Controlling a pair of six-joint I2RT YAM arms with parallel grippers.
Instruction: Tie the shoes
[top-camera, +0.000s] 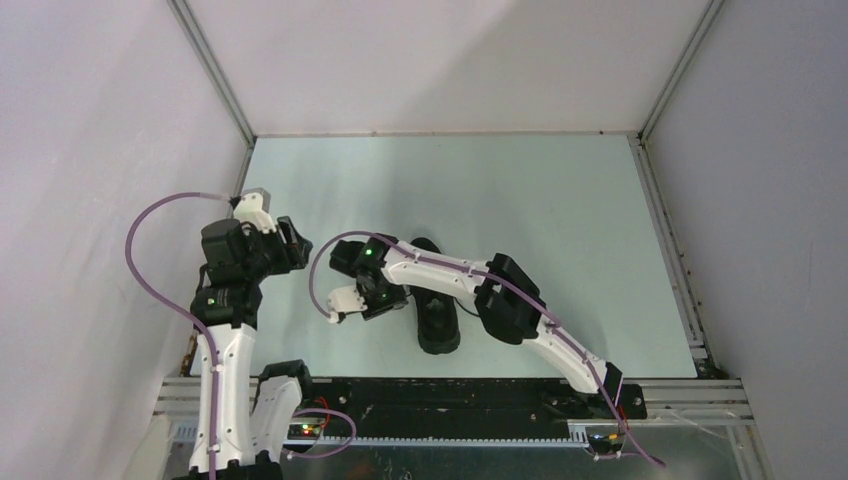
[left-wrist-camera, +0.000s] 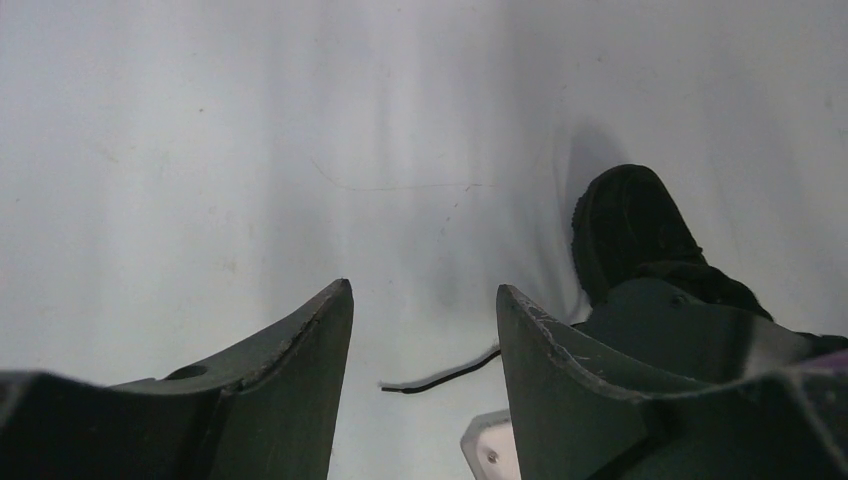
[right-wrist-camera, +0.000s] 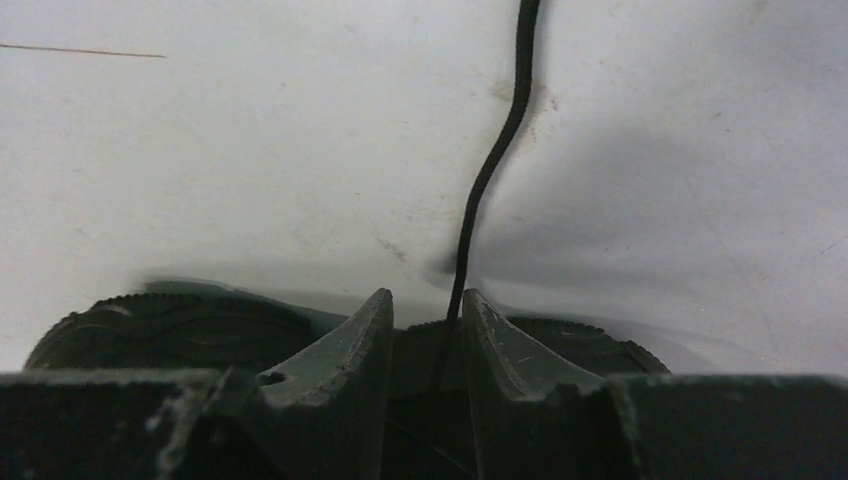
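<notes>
Shoe sits mid-table, partly under the right arm. Right gripper is down at the shoe's left side, jaws narrow but not closed. One lace runs down between its fingers, close to one of them, with a gap showing on the other side. Left gripper hangs over bare table left of the shoe, jaws wide, nothing in them. A loose lace end lies on the table below it.
</notes>
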